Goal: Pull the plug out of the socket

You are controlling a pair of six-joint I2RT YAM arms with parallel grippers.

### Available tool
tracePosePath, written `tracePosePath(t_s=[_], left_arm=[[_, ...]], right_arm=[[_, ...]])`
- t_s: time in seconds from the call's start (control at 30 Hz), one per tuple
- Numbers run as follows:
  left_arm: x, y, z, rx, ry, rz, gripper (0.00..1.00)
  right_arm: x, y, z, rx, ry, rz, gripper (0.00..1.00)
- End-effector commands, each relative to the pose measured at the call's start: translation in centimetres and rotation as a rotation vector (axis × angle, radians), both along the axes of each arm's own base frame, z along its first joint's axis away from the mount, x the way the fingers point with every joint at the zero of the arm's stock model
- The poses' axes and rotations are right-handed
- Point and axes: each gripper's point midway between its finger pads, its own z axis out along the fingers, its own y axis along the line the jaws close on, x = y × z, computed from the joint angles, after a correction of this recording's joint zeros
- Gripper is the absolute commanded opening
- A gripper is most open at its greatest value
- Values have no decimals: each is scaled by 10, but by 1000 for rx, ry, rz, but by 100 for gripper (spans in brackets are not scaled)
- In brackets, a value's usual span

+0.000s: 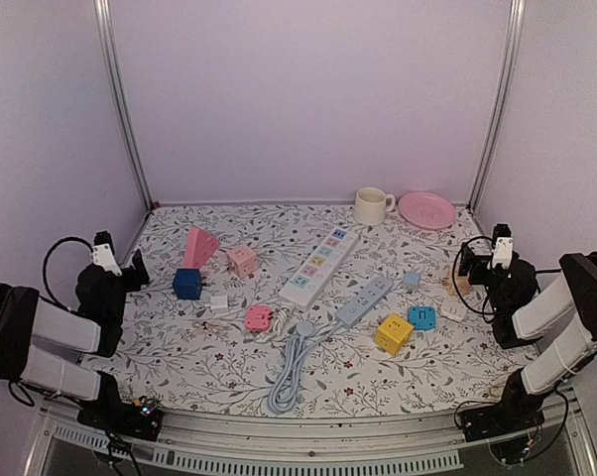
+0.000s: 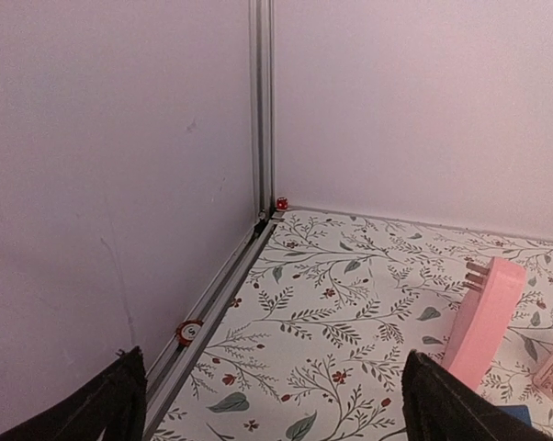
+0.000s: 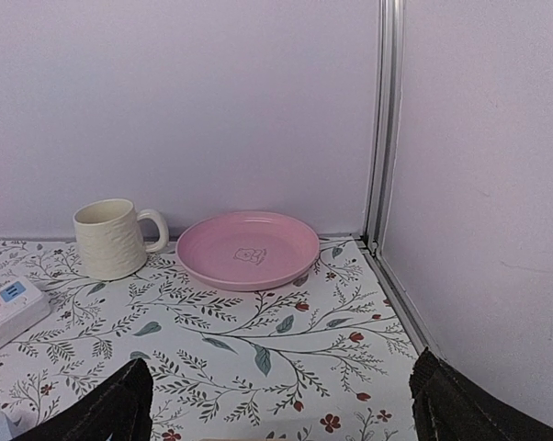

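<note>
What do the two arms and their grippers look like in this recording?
The left arm and right arm have black joints with silver-grey link covers, and black cables loop by the wrists. Each wrist carries a small white block. The left gripper and right gripper have plain black fingers.

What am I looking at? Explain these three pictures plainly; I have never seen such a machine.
Two robot arms sit at the near edge of a flowered table. The wide picture is taken from above and behind them; the other two come from a camera on each wrist, so the dark shapes at the bottom are that arm's own fingers. The left gripper and right gripper are open and hold nothing. On the table lie a white power strip, a grey-blue strip with a coiled cable, coloured cube sockets, a mug and a pink plate.
</note>
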Motion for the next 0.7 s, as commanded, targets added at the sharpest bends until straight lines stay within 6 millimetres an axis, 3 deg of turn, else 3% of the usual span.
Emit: tracePosePath(t_s=[0.0,0.07,0.27,0.5,0.67], left_arm=[[10,-6,28,13,-115,-55,97],[7,-14,29,10,-157,-107,97],[0,-10,18,10,-201,-89,97],[39,-22,3,28,-63,-158,97],[44,-25,3,44,-56,-169,97]], right_arm=[[2,-3,5,4,-21,-11,99],[2,-3,5,3,-22,-11,99],[2,-3,5,3,-22,-11,99],[2,-3,5,3,-22,-10,99],[2,-3,5,4,-21,-11,99]])
